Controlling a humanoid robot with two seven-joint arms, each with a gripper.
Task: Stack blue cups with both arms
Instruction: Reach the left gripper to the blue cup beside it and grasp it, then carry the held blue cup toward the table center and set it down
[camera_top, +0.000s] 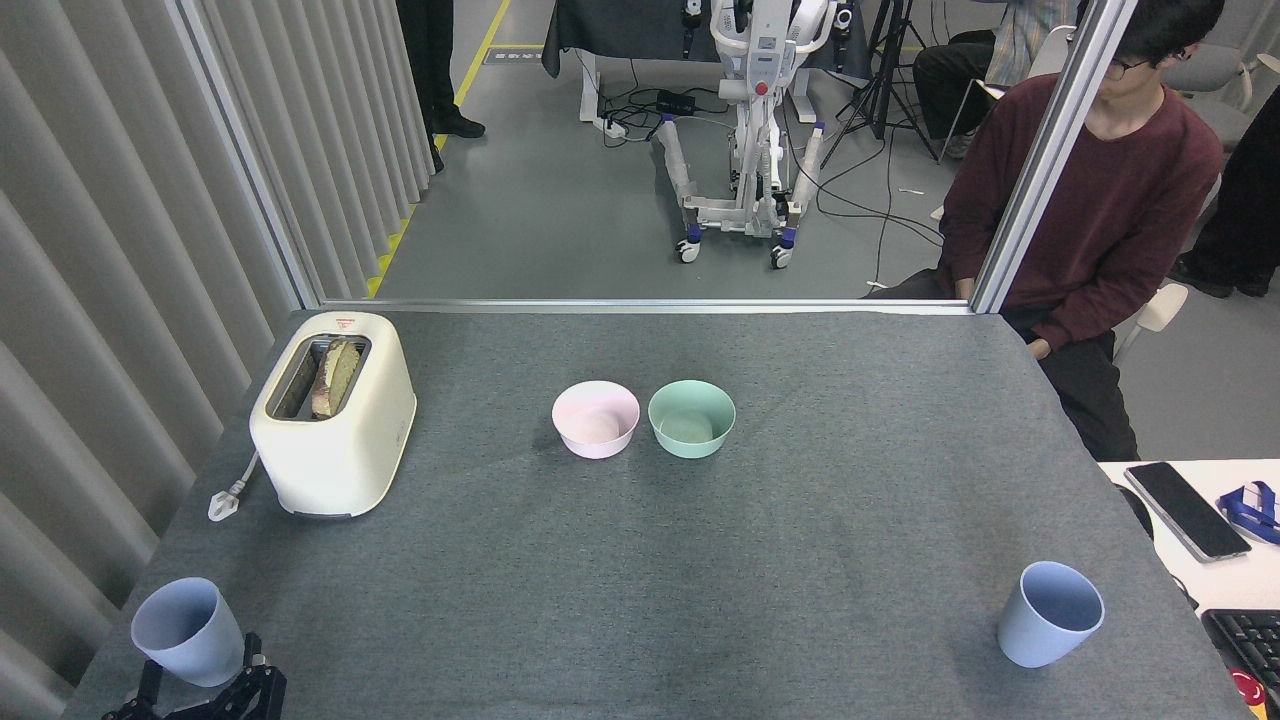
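Observation:
One blue cup (188, 630) stands upright at the near left corner of the grey table (640, 580). The other blue cup (1050, 612) stands upright near the right front edge. My left gripper (205, 675) rises from the bottom edge just in front of the left cup. Its black fingers (254, 662) are spread to either side of the cup's base and it is open, not closed on the cup. My right gripper is out of view.
A cream toaster (333, 415) with bread in it stands at the left, its plug (222, 503) on the cloth. A pink bowl (595, 418) and a mint-green bowl (691, 418) sit mid-table. A seated person (1100, 200) is at the far right corner.

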